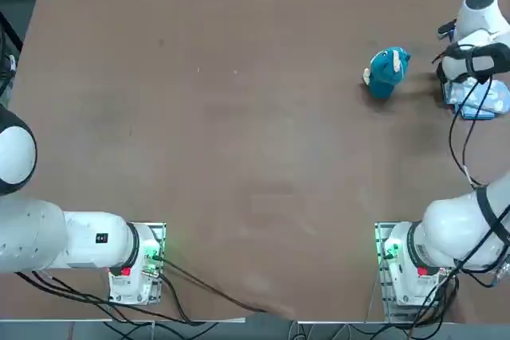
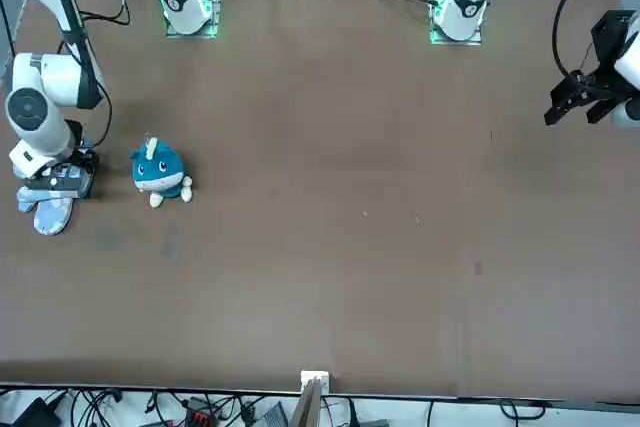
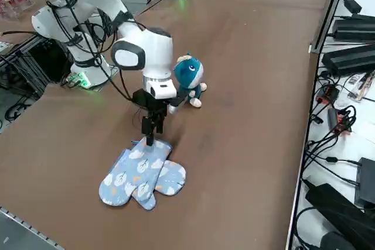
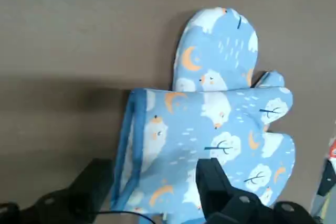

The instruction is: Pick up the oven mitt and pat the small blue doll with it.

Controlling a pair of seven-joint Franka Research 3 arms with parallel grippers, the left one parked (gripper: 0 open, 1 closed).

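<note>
right gripper: hangs right above the cuff end of the upper oven mitt (image 4: 226,129), at the robot's right part of the table (image 1: 239,149).
right gripper fingers: stand wide apart (image 4: 156,169), clasp nothing; one over the printed fabric, the other just past the cuff edge. Cannot tell if touching the fabric.
upper oven mitt: lies flat, partly across the second mitt (image 4: 215,51); cuff below the gripper, rounded end pointing away from it.
small blue doll: sits on the table (image 1: 386,72), to the robot's left of the mitts, apart from them and from the gripper; face toward the front camera.
room, doll side: bare tabletop between doll and mitts, wide bare stretch on the doll's other side.
room, far edge: bare strip between doll and far table edge, well apart.
cables: loop down from the right arm (image 1: 478,49), close by the mitts in top view.
hidden: mitts partly under the arm in top and front views; much of the second mitt under the upper one; doll partly behind the arm in right side view.
cut off: right arm at top view's right border.
</note>
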